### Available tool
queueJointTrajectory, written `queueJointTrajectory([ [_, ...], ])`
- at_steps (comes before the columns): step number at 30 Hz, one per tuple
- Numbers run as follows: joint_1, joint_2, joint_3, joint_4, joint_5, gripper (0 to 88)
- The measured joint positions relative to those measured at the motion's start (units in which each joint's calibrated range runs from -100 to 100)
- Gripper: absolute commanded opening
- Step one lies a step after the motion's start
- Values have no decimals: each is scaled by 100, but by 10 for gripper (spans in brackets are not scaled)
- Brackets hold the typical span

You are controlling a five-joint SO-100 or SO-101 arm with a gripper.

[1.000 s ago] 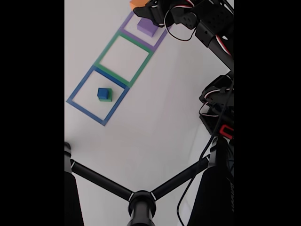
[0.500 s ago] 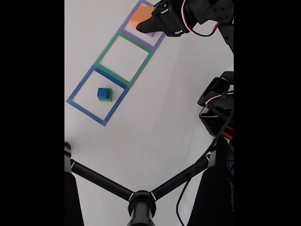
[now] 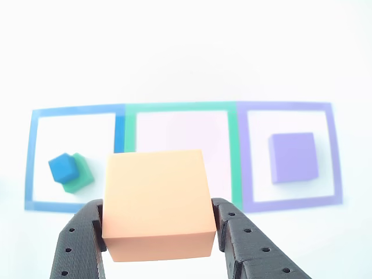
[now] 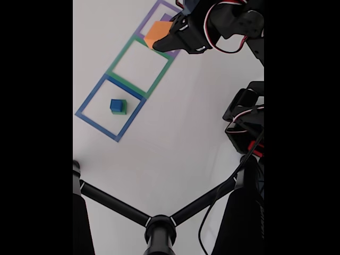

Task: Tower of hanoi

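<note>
The gripper [image 3: 158, 232] is clamped on the orange block [image 3: 156, 203], one black finger [image 3: 78, 247] pressed to each side, holding it clear of the white table [image 3: 174, 52]. In the fixed view the orange block [image 4: 155, 33] hangs over the border between the green square outline [image 4: 139, 66] and the purple square outline [image 4: 159, 21]. The purple block [image 3: 294, 157] lies inside the purple outline, and the blue cube [image 3: 63, 167] sits on the green block [image 3: 79, 176] inside the blue square outline [image 3: 72, 110].
</note>
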Motion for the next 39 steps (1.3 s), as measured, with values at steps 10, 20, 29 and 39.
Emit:
queueJointTrajectory([
  [10,65,-304,3359,-2937,0,159],
  [20,65,346,6101,-6790,0,158],
  [29,65,2094,6745,-9711,0,152],
  [39,65,3276,7354,-12183,0,155],
])
